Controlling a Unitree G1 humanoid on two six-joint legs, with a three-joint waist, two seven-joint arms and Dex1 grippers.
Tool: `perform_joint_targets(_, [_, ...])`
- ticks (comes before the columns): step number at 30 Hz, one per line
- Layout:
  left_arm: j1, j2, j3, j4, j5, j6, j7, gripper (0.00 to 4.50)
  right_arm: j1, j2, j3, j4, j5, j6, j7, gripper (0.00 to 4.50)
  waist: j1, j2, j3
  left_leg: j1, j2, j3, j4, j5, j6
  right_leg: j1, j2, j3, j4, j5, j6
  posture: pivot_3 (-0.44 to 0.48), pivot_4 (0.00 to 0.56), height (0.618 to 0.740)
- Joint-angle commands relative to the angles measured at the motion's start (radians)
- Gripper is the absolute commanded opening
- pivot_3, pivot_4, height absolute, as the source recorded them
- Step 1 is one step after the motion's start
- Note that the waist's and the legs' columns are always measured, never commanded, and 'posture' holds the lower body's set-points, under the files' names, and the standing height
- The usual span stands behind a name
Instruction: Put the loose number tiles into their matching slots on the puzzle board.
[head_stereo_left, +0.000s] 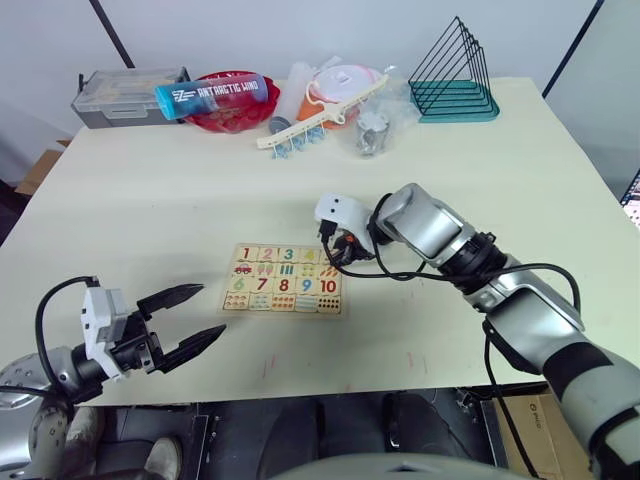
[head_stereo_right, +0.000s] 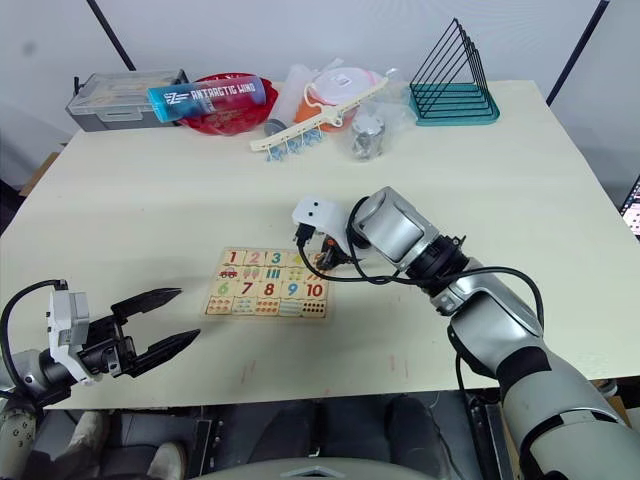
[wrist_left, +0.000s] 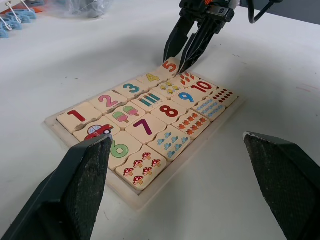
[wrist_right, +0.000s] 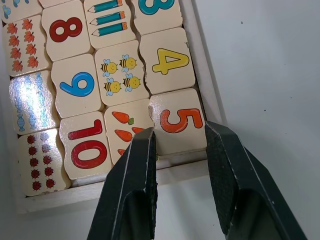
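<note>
Tile 5 (wrist_right: 176, 121), thin, light, stiff wood, sits between the right gripper's (wrist_right: 179, 137) narrowly parted jaws, best pinched by opposite edges. Left gripper's (head_stereo_left: 190, 323) jaws gape wide, empty.

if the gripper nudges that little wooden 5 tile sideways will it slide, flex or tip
The pale-wood square tile with the orange-red 5 looks rigid, so flexing is unlikely. It lies flat and thin, so it should not tip. Seated in the pale-wood puzzle board between the right gripper fingers, it probably jams against neighbours rather than sliding.
</note>
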Motion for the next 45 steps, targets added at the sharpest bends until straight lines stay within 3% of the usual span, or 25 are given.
perform_joint_targets(1, [-0.004,-0.002,0.025,-0.018,0.003,-0.018,0.001,4.5,0.004,-0.004,0.007,-0.017,-0.007,-0.013,0.019,1.65,0.0,0.0,0.0,0.0,0.0,0.0,0.0,0.0,0.0,0.0,0.0,0.0,0.0,0.0,0.0,0.0,0.15,0.74])
perform_joint_targets(3, [-0.004,-0.002,0.026,-0.015,0.006,-0.02,-0.002,4.5,0.005,-0.007,0.006,-0.02,-0.009,-0.014,0.027,2.35,0.0,0.0,0.0,0.0,0.0,0.0,0.0,0.0,0.0,0.0,0.0,0.0,0.0,0.0,0.0,0.0,0.15,0.74])
perform_joint_targets(7, [-0.005,-0.003,0.027,-0.011,0.01,-0.021,-0.006,4.5,0.007,-0.01,0.003,-0.023,-0.013,-0.016,0.036,4.32,0.0,0.0,0.0,0.0,0.0,0.0,0.0,0.0,0.0,0.0,0.0,0.0,0.0,0.0,0.0,0.0,0.15,0.74])
perform_joint_targets(24, [-0.034,0.008,0.013,-0.005,0.014,-0.008,-0.011,4.5,0.028,-0.077,-0.1,-0.179,0.039,0.047,0.022,4.32,0.0,-0.001,0.0,0.0,0.0,0.0,0.0,0.0,0.0,0.0,0.0,0.0,0.0,0.0,0.0,0.0,0.15,0.74])
perform_joint_targets(31, [-0.051,0.01,0.007,0.001,0.018,-0.007,-0.015,4.5,0.135,-0.084,-0.213,-0.232,0.066,-0.093,-0.041,4.32,0.001,-0.003,-0.002,0.0,0.0,0.0,0.0,0.0,0.0,0.0,0.0,0.0,0.0,0.0,0.0,0.0,0.15,0.74])
perform_joint_targets(35, [-0.057,0.014,0.007,0.006,0.02,-0.004,-0.023,4.5,0.207,-0.087,-0.255,-0.267,0.08,-0.138,-0.075,3.18,0.001,-0.004,-0.002,0.0,0.0,0.0,-0.001,0.0,0.0,0.0,0.0,0.0,0.0,0.0,0.0,0.0,0.15,0.74])
perform_joint_targets(40, [-0.074,0.018,0.002,0.013,0.026,0.0,-0.027,4.5,0.289,-0.072,-0.287,-0.275,0.083,-0.235,-0.11,0.48,0.001,-0.004,-0.002,0.0,0.0,0.001,-0.001,0.0,0.0,0.0,0.0,0.001,0.0,0.0,0.0,0.0,0.15,0.74])
perform_joint_targets(41, [-0.077,0.019,0.002,0.014,0.028,0.0,-0.028,4.5,0.302,-0.062,-0.298,-0.272,0.092,-0.257,-0.112,0.23,0.001,-0.004,-0.002,0.0,0.0,0.001,-0.001,0.0,0.0,0.0,0.0,0.001,0.0,0.0,0.0,0.0,0.15,0.74])
perform_joint_targets(45, [-0.079,0.02,0.003,0.017,0.033,0.0,-0.034,4.5,0.349,-0.051,-0.289,-0.286,0.097,-0.302,-0.113,0.23,0.001,-0.004,-0.002,0.0,0.0,0.001,-0.001,0.0,0.0,0.0,0.0,0.001,0.0,0.0,0.0,0.0,0.15,0.74])
